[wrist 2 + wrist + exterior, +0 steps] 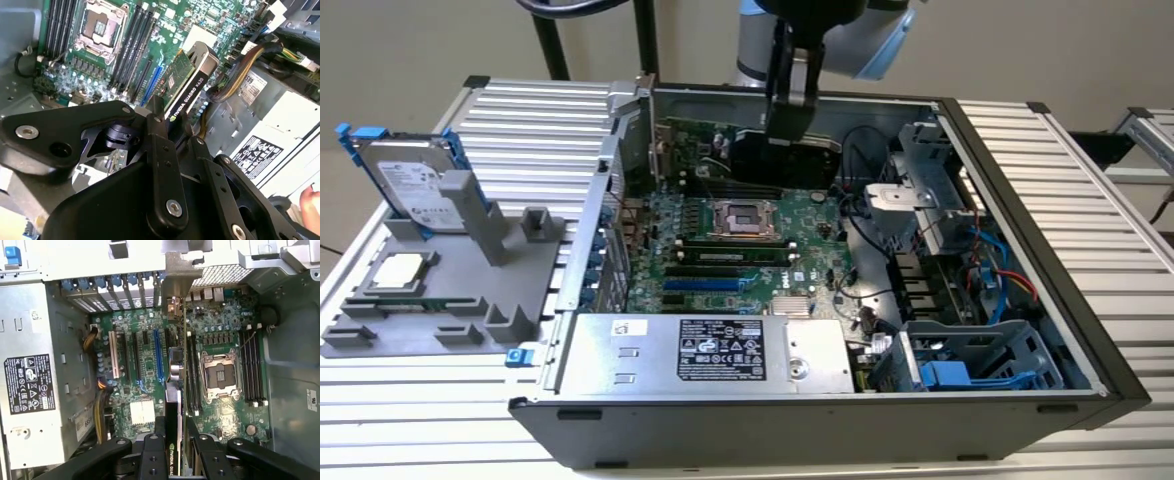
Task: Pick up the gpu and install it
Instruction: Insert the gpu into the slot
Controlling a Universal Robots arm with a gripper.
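My gripper (790, 118) is shut on the gpu (782, 160), which hangs inside the open computer case (1014, 200) above the far end of the green motherboard (720, 262). In both wrist views the card appears edge-on, with a black shroud on one face and green board on the other. In the second wrist view the gpu (189, 80) sticks out past my gripper (167, 122). In the first wrist view the gpu (175, 382) runs from my gripper (174, 442) to its silver bracket (178, 275), over the motherboard (142, 390) between the blue slot (159, 352) and the memory slots.
The empty CPU socket (744, 215) sits mid-board. The power supply (707, 350) fills the near side of the case, and cables and drive cages (961, 290) stand on the exterior view's right. A grey stand (454, 310) beside the case holds a hard drive (414, 180) and a CPU chip (398, 270).
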